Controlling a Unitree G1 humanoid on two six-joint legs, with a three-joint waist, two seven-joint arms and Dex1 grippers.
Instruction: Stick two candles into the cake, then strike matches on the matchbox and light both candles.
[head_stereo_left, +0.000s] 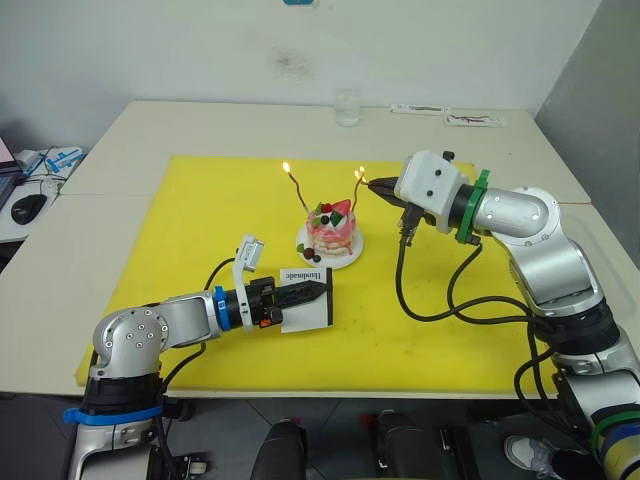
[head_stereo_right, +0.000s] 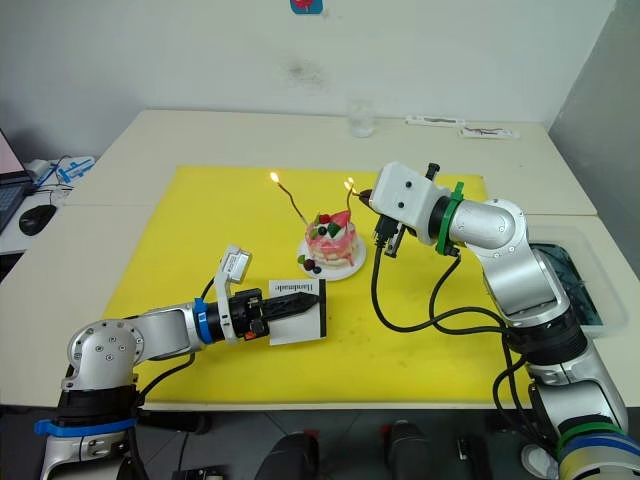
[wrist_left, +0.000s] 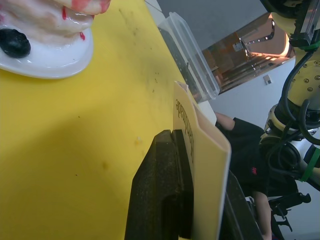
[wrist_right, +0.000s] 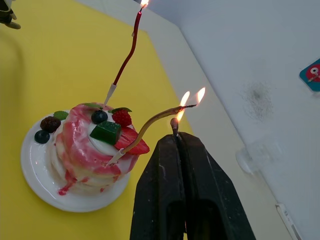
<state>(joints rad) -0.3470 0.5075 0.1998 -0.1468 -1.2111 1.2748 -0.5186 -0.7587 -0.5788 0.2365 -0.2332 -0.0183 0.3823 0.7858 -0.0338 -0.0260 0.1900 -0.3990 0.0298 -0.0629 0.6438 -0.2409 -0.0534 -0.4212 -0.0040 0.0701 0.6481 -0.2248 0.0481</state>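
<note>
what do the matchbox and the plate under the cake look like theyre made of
Matchbox: looks like matte white card, thin flat walls with printed black lettering. Plate: glossy white, with bright highlights on its rim, likely glazed ceramic, though plastic cannot be ruled out.

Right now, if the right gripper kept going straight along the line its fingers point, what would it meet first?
The right gripper, shut on a burning match, would probably first meet the lit tip of the gold candle, which leans toward it from the cake. Depth is hard to judge.
</note>
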